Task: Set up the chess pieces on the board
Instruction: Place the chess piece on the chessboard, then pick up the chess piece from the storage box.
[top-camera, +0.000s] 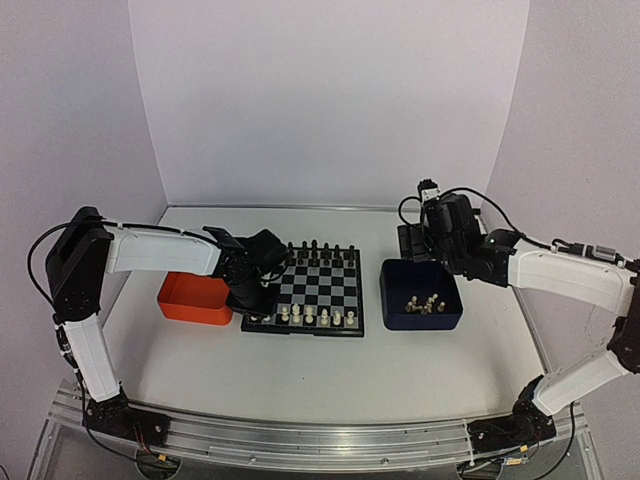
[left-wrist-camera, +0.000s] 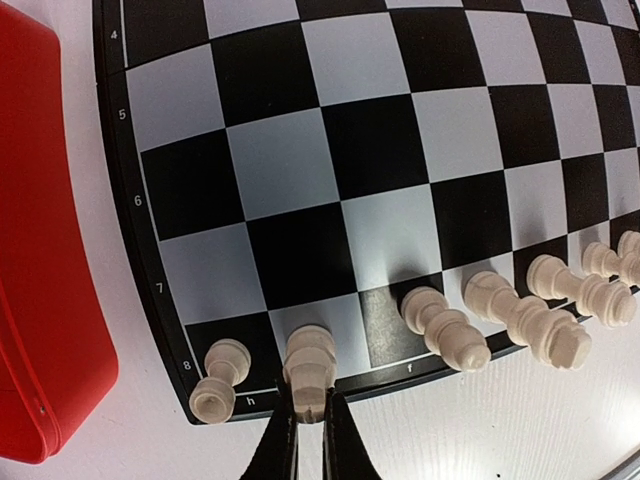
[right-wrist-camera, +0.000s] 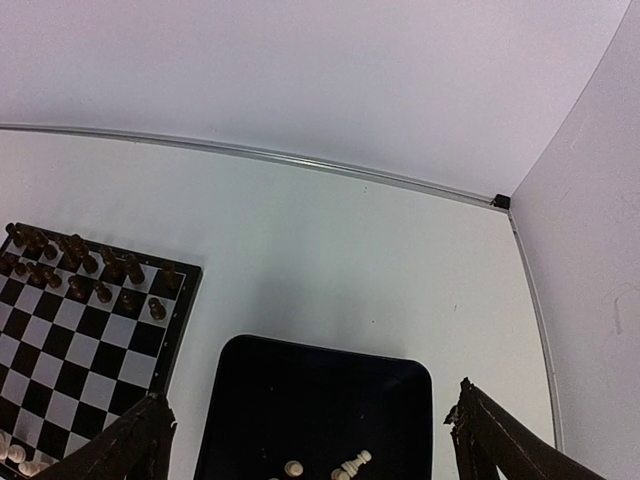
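Left end effector (left-wrist-camera: 310, 432) grips an upright white chess piece (left-wrist-camera: 310, 362) from directly above, at the board's (left-wrist-camera: 150, 262) near-left edge; right end effector (right-wrist-camera: 310, 436) gapes open, well apart.

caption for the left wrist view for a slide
Left gripper shut on a white chess piece at the board edge.

The board (left-wrist-camera: 112, 80) has rim marks 4 to 8 down one side (h and f along another)
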